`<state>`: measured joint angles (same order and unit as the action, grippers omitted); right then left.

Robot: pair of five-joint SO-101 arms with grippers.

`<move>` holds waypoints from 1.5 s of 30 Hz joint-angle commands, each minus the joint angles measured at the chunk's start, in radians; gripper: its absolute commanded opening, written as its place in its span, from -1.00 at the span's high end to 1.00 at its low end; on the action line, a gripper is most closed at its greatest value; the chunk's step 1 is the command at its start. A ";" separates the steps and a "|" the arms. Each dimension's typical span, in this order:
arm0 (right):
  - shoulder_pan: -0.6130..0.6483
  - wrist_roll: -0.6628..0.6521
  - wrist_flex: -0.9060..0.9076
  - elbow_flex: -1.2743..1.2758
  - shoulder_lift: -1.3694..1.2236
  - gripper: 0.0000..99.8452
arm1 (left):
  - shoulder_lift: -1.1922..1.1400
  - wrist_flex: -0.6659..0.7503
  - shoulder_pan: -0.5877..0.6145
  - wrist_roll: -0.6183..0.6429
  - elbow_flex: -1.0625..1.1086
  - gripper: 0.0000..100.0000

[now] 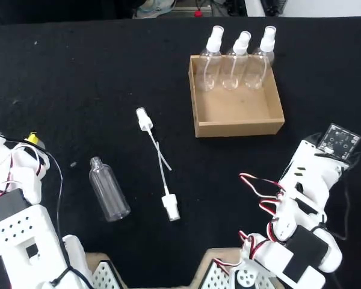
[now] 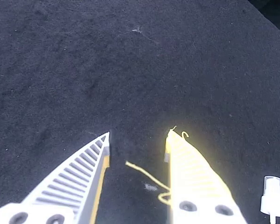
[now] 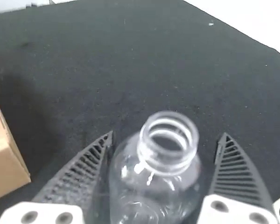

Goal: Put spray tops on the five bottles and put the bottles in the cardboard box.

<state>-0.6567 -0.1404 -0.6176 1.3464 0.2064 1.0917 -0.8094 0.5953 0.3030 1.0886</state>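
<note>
Right gripper (image 3: 166, 134): the fingers are open around the body of an uncapped bottle (image 3: 154, 186), neck outward, near the box (image 3: 4, 158). Left gripper (image 2: 139, 133): the fingers are parted, nothing is held, and bare worktop (image 2: 130, 56) lies below. A second open bottle (image 1: 108, 189) and two spray tops (image 1: 144, 119) (image 1: 171, 208) are laid on the worktop; three capped bottles (image 1: 231, 63) are stood along the box's far wall

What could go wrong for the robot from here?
The far spray top and near spray top lie with tubes crossed, so lifting one may drag the other. The lying bottle could roll when nudged. The bottle between the right gripper's open fingers might slip as they close.
</note>
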 commanded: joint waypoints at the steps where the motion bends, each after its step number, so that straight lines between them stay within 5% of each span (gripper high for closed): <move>1: 0.012 -0.051 -0.011 0.007 0.042 0.38 | 0.000 0.018 -0.016 0.006 -0.007 0.62; 11: 0.037 -0.054 0.008 0.199 0.357 0.38 | 0.000 0.018 -0.016 0.006 -0.007 0.62; 19: 0.041 -0.049 0.359 0.127 0.547 0.38 | 0.000 0.012 -0.012 0.006 -0.007 0.62; 24: 0.037 -0.048 0.480 0.031 0.516 0.38 | 0.000 0.012 -0.010 0.006 -0.007 0.62; 45: 0.035 -0.048 0.480 -0.104 0.245 0.39 | 0.000 0.017 -0.010 0.005 -0.007 0.62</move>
<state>-0.6276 -0.1880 -0.1419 1.2973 0.4273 1.0917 -0.8094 0.5907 0.3030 1.0886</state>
